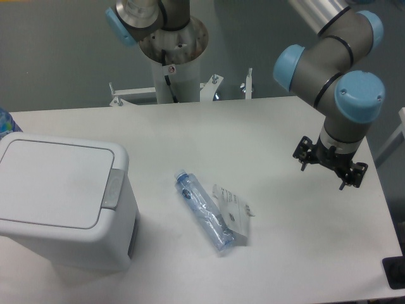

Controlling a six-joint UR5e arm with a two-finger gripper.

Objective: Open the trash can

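The trash can (pixel 60 199), a boxy white bin, stands at the table's front left. Its flat lid (pixel 54 180) lies shut, and the grey push-button latch (pixel 114 189) sits on the rim at the right side. My gripper (pixel 329 166) hangs over the right side of the table, far from the bin. Its black mount under the blue-capped wrist shows. The fingers are visible beneath it, spread wide open. Nothing is seen in the gripper.
A clear plastic bottle with a blue cap (pixel 204 211) lies on the table's middle, with a crumpled white wrapper (pixel 233 211) beside it. A second arm's base (pixel 171 44) stands at the back edge. The table's right edge (pixel 387 209) is close to my gripper.
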